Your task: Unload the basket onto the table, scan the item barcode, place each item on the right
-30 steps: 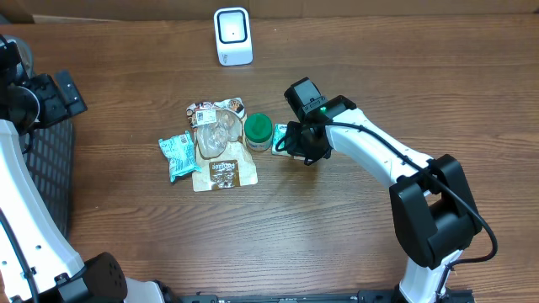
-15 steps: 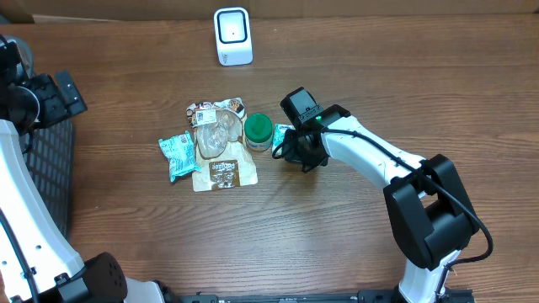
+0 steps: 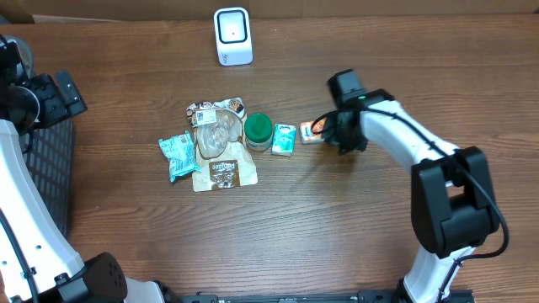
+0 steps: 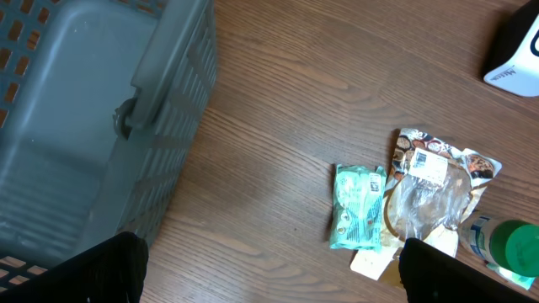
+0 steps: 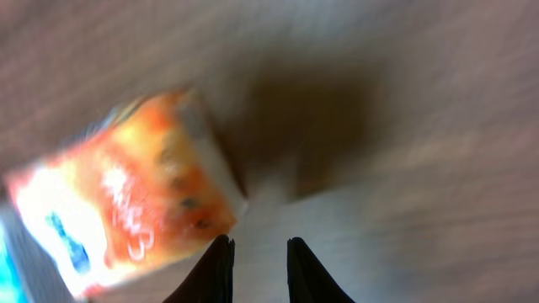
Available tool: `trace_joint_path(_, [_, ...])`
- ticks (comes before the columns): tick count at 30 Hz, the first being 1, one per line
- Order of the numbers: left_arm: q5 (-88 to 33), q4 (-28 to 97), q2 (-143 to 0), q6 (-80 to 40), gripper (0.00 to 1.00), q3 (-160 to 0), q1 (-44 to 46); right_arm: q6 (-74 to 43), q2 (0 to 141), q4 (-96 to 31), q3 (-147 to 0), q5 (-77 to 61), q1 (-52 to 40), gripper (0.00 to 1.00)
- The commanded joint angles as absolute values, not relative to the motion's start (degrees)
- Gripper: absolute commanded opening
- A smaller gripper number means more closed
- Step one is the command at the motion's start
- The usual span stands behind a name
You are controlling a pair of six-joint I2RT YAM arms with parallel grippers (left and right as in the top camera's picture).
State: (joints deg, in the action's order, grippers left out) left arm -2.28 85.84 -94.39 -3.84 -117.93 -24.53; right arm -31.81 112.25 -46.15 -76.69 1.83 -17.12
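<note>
My left gripper (image 4: 269,282) hangs wide open over the basket (image 4: 76,126) at the left edge of the desk (image 3: 337,236), holding nothing. Toward the middle lie a teal packet (image 3: 177,156), a pouch (image 3: 221,164), a jar (image 3: 258,130) and a small box (image 3: 284,139). Just right of them lies the orange packet (image 3: 312,129). It looks light, soft and probably slippery, so I'd pinch a sealed edge. My right gripper (image 5: 257,257) is nearly closed just beside it, with nothing visible between the jaws.
</note>
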Motion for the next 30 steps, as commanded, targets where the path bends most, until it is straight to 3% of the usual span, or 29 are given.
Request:
trace_joint_path(1, [-1.9, 85.9, -94.5, -2.5, 1.00, -119.0, -24.7, -23.1, 113.0, -43.8, -78.3, -1.1, -12.8, 0.19])
trace_joint_path(9, [-1.9, 85.9, -94.5, -2.5, 1.00, -119.0, -24.7, -19.8, 112.5, -45.5, -90.5, -6.4, -12.9, 0.28])
trace_joint_path(21, [-1.9, 85.9, -94.5, -2.5, 1.00, -119.0, -24.7, -35.1, 119.9, -35.6, -90.7, -5.5, -20.8, 0.22])
trace_joint_path(30, [-1.9, 85.9, -94.5, -2.5, 1.00, -119.0, -24.7, -37.6, 121.8, -39.0, -90.7, -6.5, -22.3, 0.22])
